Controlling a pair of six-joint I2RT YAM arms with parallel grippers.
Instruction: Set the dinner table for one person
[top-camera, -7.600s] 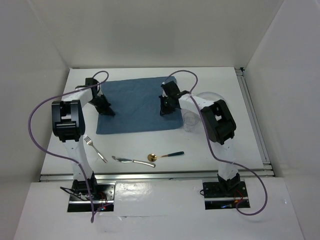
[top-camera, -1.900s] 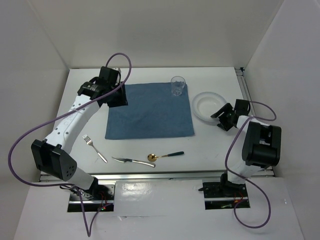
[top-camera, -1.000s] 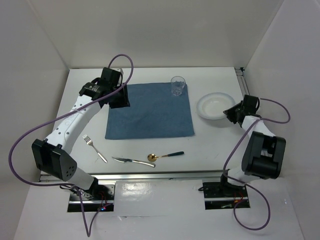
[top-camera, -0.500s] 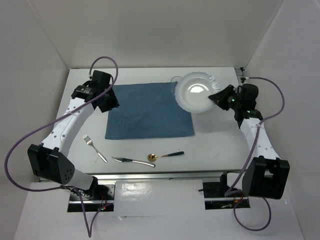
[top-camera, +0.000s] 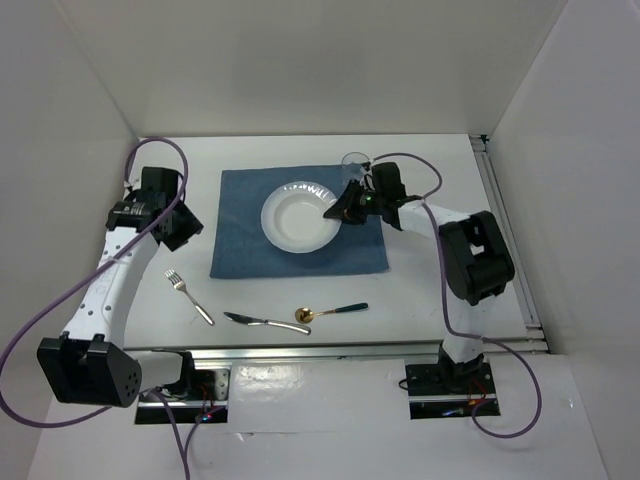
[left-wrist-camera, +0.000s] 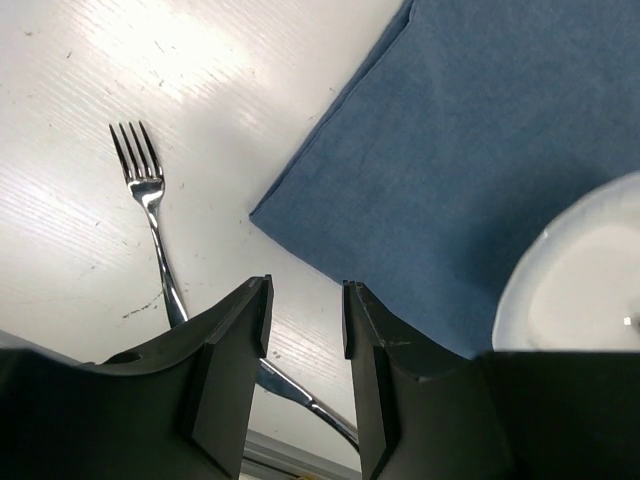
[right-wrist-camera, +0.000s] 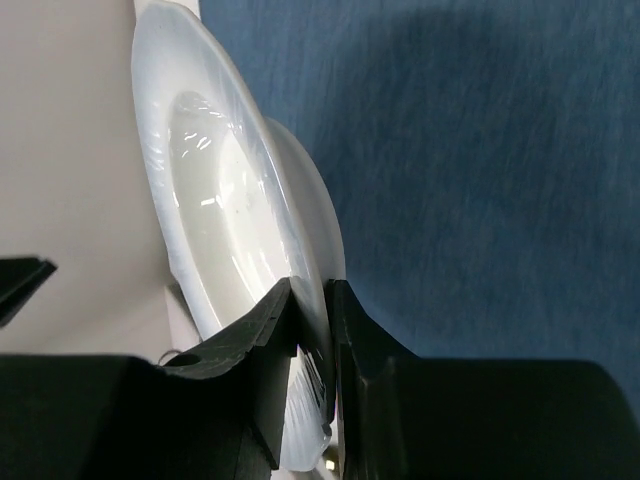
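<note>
Item one: the dinner table (top-camera: 430, 290), a broad white top with metal rails on its near and right edges, lying under everything listed here.

Item two: a blue cloth (top-camera: 240, 250), flat on the table's far middle.

Item three: a white plate (top-camera: 295, 220), over the cloth's centre and right half; whether its underside touches the cloth I cannot tell.

Item four: my right pincer (right-wrist-camera: 312, 295), clamped on the plate's right rim, one finger on each face of the rim; its arm reaches in from the right, low across the cloth's far right corner.

Item five: my left pincer (left-wrist-camera: 305, 300), jaws apart with nothing between them, above bare table just off the cloth's left edge.

Item six: a glass (top-camera: 355, 162), at the cloth's far right corner, partly hidden behind my right arm.

Item seven: a fork (top-camera: 188, 297), on bare table near the cloth's near left corner; a knife (top-camera: 265, 322) and a gold-bowled spoon (top-camera: 330, 312) with a dark handle lie near the table's front edge, the spoon's bowl just beside the knife's end.
</note>
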